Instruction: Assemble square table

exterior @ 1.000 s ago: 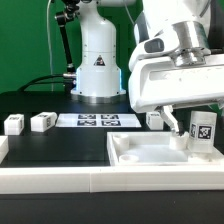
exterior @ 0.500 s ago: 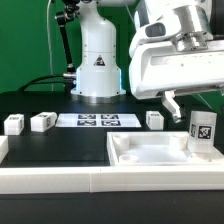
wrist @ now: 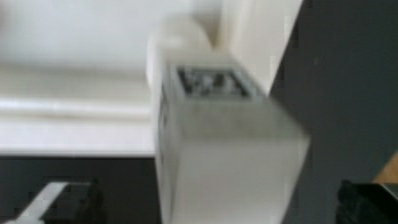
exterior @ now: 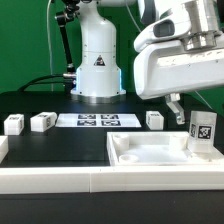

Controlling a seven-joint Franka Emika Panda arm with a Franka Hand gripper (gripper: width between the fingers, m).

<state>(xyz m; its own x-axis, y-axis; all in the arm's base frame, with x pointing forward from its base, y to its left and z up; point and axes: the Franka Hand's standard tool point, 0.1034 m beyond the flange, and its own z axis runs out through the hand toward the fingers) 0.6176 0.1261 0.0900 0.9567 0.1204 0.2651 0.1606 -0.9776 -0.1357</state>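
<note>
The square table slab [exterior: 150, 152] lies at the exterior view's right, white with a raised rim. One tagged leg [exterior: 203, 133] stands upright at its right corner. My gripper [exterior: 178, 103] hangs above that leg, open and empty, clear of it. In the wrist view the leg [wrist: 222, 120] is a blurred white block between my two dark fingertips [wrist: 63, 200], with a gap on each side. Three loose legs lie on the black table: one at the left [exterior: 13, 124], one beside it [exterior: 42, 122], and one behind the slab [exterior: 154, 119].
The marker board [exterior: 97, 120] lies flat in front of the robot base [exterior: 97, 70]. A long white border wall [exterior: 90, 185] runs along the front edge.
My gripper has risen straight up away from the upright leg. The leg stays standing on the slab. Nothing else has moved.
</note>
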